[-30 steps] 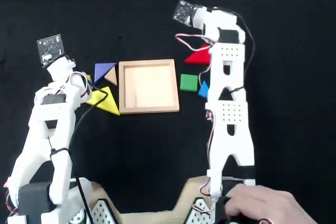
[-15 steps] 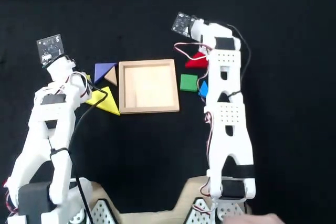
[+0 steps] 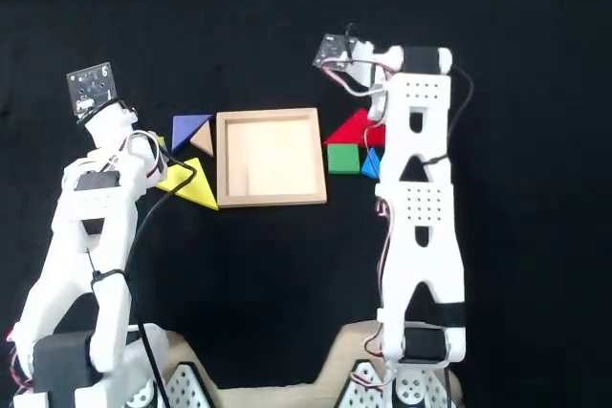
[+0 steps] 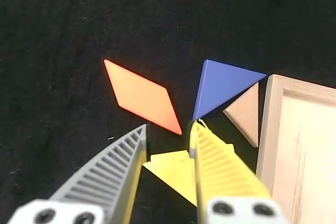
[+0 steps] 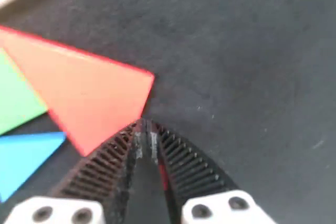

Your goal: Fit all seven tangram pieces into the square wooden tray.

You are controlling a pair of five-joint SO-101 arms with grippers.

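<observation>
Two left fingers [image 4: 197, 135] hang parted above the yellow triangle [image 4: 173, 174], gripping nothing, left of the square wooden tray [image 3: 271, 115] on the desk [image 3: 535, 236]; the right fingers [image 5: 144, 127] press together against an edge of the red triangle [image 5: 84, 93], beside the green square [image 3: 342, 159].

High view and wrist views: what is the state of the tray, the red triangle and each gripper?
wooden tray, empty
red triangle, lying flat outside the tray
left gripper, jaws open above the yellow triangle
right gripper, jaws shut at the red triangle's edge
</observation>
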